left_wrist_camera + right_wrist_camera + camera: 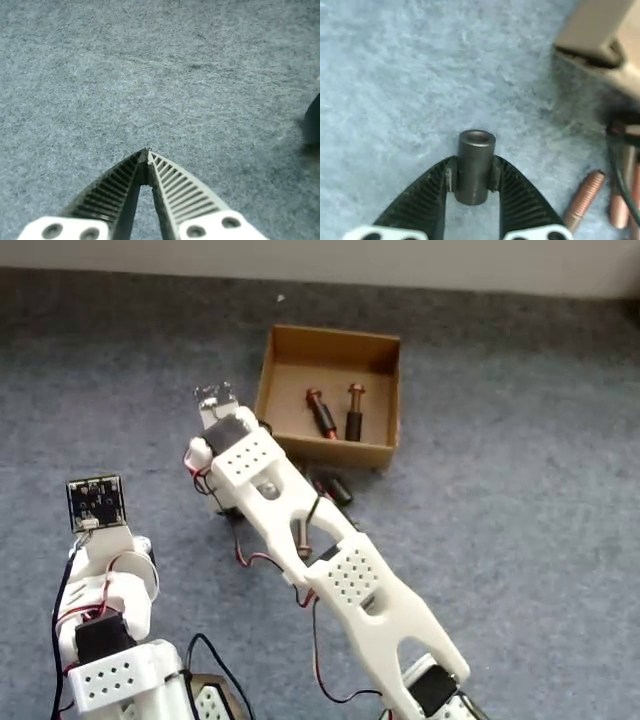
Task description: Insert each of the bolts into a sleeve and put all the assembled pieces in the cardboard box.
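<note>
Far left, the left claw (146, 156) is pinched shut on nothing, tips together over bare desk (150, 60). The right claw (473, 167) grips a dark sleeve (476, 145) round its middle, open bore clear of the pads, near a corner of the cardboard box (330, 447). Loose bolts (584, 199) lie on the desk just beside it. The box holds 2 assembled pieces (321, 412). Step in hand, prob.: mating a bolt w/ this sleeve. Next move needs the left claw to open, take a bolt by its head end and line the thread up w/ the bore, square-on or it may jam.
</note>
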Robot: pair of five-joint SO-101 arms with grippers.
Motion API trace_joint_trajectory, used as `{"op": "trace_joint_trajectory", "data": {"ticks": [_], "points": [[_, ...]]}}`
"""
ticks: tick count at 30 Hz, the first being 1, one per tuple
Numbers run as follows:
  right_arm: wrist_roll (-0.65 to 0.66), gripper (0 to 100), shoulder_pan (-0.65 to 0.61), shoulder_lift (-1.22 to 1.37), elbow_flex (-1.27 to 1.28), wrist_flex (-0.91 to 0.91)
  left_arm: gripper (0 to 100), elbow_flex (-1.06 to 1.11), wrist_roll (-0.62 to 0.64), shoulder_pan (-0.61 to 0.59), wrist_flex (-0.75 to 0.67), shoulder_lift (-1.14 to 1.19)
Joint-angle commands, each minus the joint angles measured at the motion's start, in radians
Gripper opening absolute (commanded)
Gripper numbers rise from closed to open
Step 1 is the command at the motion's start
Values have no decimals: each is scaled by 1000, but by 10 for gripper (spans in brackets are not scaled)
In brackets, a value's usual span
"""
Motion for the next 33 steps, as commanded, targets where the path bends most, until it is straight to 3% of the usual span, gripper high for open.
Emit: {"op": "trace_joint_trajectory", "data": {"ticks": [1, 18, 33], "points": [[81, 5, -13, -91, -124, 65, 8, -44, -6, -2, -14, -5], [141, 5, 42, -596, 282, 62, 8, -45, -3, -1, -17, -5], [146, 5, 286, -1158, 828, 58, 8, -42, -3, 38, -14, -5]]}}
